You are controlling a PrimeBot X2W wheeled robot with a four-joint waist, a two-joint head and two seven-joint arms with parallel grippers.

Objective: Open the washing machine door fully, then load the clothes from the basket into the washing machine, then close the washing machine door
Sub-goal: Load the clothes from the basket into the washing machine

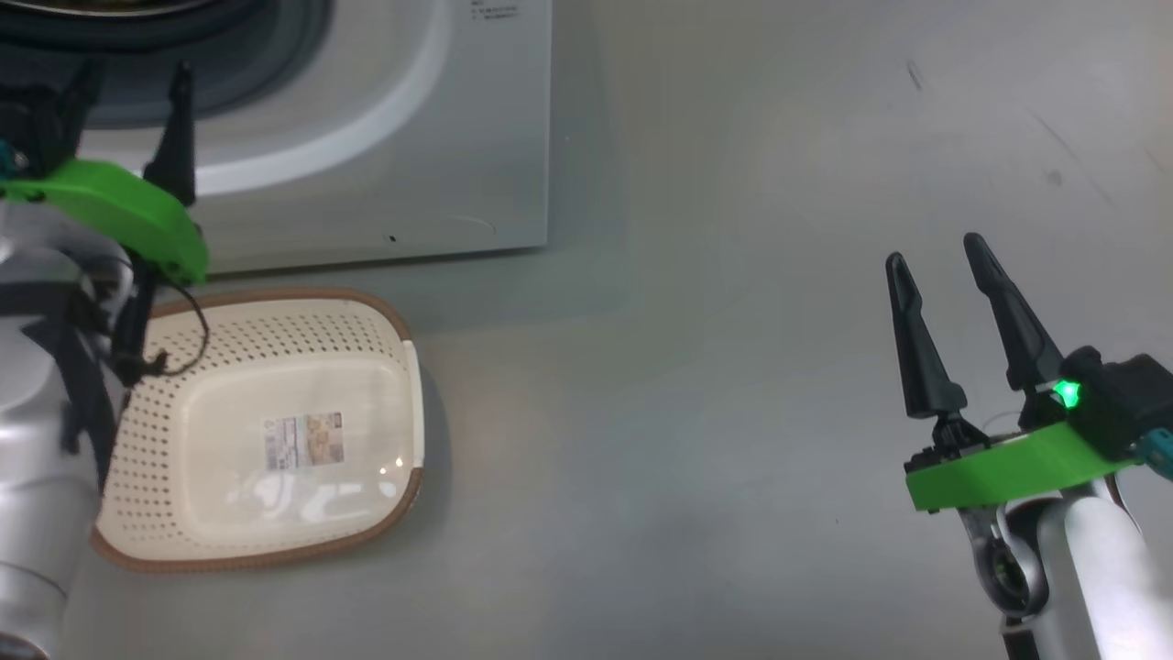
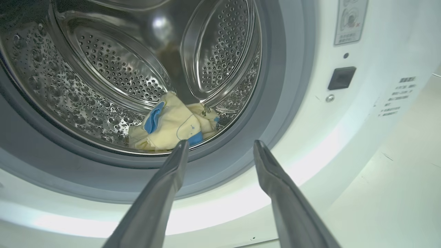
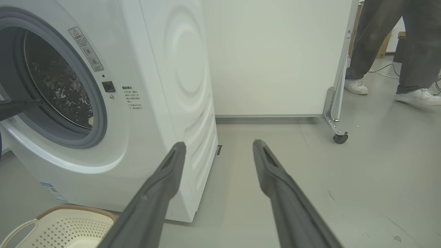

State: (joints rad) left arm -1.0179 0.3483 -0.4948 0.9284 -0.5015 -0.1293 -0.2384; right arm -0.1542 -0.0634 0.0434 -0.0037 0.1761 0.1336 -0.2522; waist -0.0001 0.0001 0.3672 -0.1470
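Basket (image 1: 275, 353) nearest, upright on floor (image 1: 687, 412) just before washing machine (image 1: 412, 165), no garment in it, only label (image 1: 303, 440) on bare bottom. Loading judged finished. Left jaws beyond basket, up before machine's opening, spread wide, nothing between fingers (image 2: 162, 193). Pointed at lower lip of opening, tips near grey rubber ring (image 2: 275, 86), contact not to be told. Right jaws well off to the other side over bare floor, likewise spread and holding nothing, fingers (image 3: 151, 199) aimed past machine's corner. Beyond ring, steel drum (image 2: 103, 69), with clothes (image 2: 172, 127) in a loose heap on its bottom just inside the lip, blue patch (image 2: 153, 120) on one side. No cloth seen draped over ring. Opening unobstructed, so washing machine door judged swung aside: first step done, loading done as far as visible. Left to do: shutting door. Worth a check first: heap close to front, possible pinch in seal. Farthest back, past white partition (image 3: 275, 58) on a caster, a person's legs (image 3: 379, 41) and white shoes, well apart from the work.
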